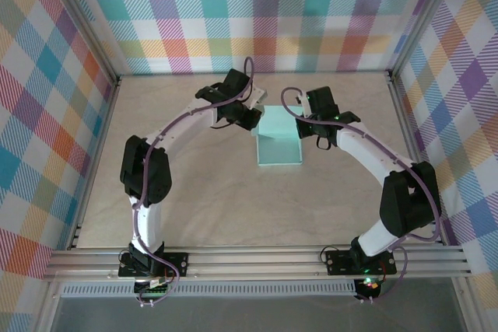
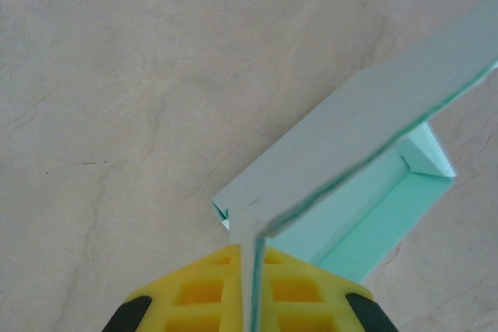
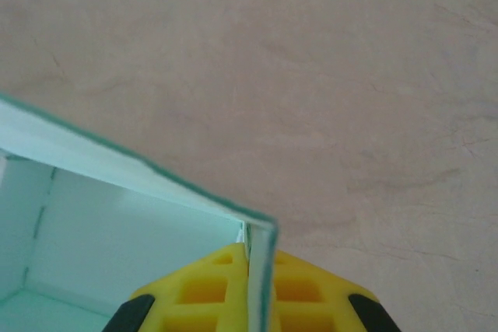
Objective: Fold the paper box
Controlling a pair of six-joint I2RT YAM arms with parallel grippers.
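Observation:
The paper box is a pale mint-green card shape lying mid-table between the two arms, its far end raised. My left gripper sits at the box's far left corner, and in the left wrist view its yellow pads are shut on a thin upright card wall of the paper box. At the far right corner is my right gripper. The right wrist view shows its yellow pads shut on the corner edge of the paper box, with the box's pale inside to the left.
The beige marbled tabletop is fenced by plaid walls on three sides. A metal rail carrying both arm bases runs along the near edge. Open table lies in front of the box and to both sides.

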